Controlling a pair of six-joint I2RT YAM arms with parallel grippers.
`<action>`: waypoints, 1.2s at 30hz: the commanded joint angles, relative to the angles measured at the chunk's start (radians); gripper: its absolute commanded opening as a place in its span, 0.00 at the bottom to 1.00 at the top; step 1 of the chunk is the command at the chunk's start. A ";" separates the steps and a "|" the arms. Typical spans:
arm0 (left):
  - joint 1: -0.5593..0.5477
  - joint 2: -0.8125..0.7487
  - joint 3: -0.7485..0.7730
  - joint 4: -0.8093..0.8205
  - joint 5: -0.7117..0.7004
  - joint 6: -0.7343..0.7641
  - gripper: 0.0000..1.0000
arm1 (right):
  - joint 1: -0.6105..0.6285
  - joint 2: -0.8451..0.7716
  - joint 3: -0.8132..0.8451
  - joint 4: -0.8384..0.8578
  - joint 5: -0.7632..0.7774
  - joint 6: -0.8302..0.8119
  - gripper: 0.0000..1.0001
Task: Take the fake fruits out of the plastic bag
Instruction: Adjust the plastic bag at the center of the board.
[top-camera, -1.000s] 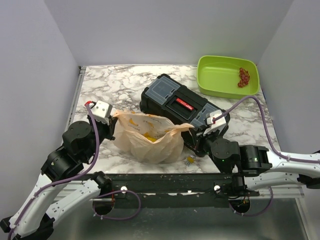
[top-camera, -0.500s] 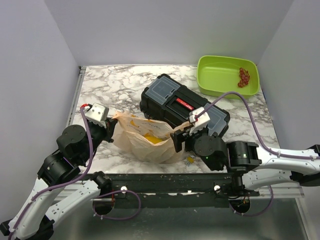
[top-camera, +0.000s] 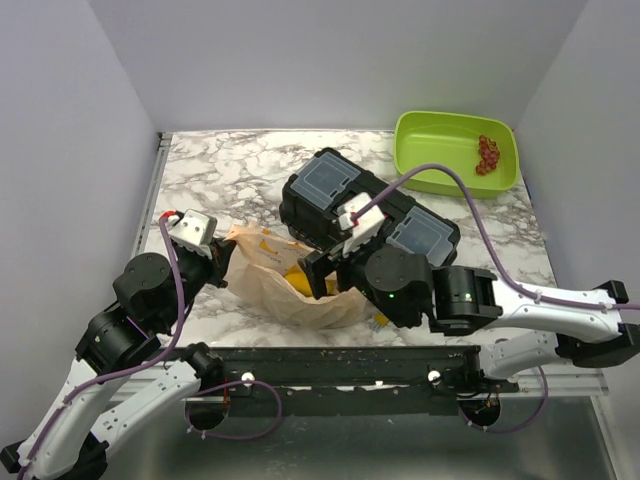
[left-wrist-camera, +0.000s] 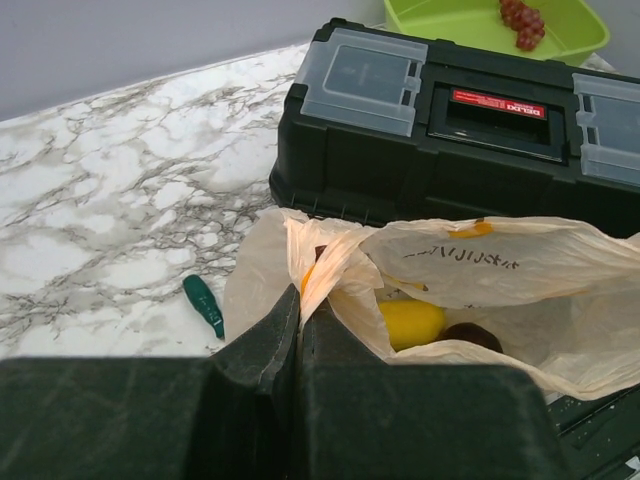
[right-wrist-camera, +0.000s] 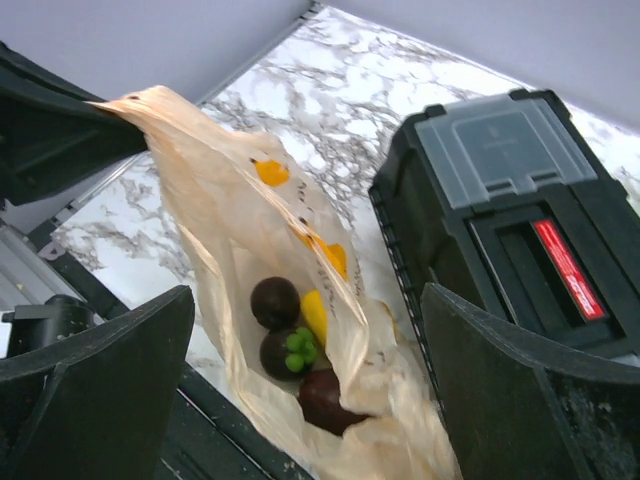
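The plastic bag (top-camera: 285, 295) stands open at the table's near edge, its mouth facing up. My left gripper (top-camera: 222, 264) is shut on the bag's left rim (left-wrist-camera: 318, 262), holding it up. My right gripper (top-camera: 325, 278) hangs open over the bag's mouth with nothing between its fingers (right-wrist-camera: 100, 370). Inside the bag (right-wrist-camera: 215, 215) lie the fake fruits: a yellow piece (right-wrist-camera: 315, 315), a dark round one (right-wrist-camera: 274, 301), a dark one with a green calyx (right-wrist-camera: 285, 352) and a dark reddish one (right-wrist-camera: 330, 400). The left wrist view shows the yellow fruit (left-wrist-camera: 412, 322) and one dark fruit (left-wrist-camera: 470, 337).
A black toolbox (top-camera: 325, 190) stands right behind the bag. At the back right is a green bin (top-camera: 450, 175) with red grapes (top-camera: 488, 153). A small green object (left-wrist-camera: 204, 305) lies on the marble left of the bag. A tiny yellow item (top-camera: 380, 322) sits near the front edge.
My right gripper let go of the bag's right rim, opened wide and swung left over the bag's mouth. The bag's right side sagged. The left gripper kept its hold.
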 joint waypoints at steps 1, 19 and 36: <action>0.005 -0.017 -0.004 0.005 0.033 -0.009 0.00 | -0.027 0.106 0.061 0.040 -0.131 -0.049 0.92; 0.004 -0.049 -0.032 0.004 0.002 -0.009 0.00 | -0.168 0.095 0.044 -0.089 -0.041 -0.012 0.99; 0.005 -0.032 -0.042 -0.007 -0.005 -0.021 0.00 | -0.168 -0.040 0.100 0.022 -0.411 -0.036 0.96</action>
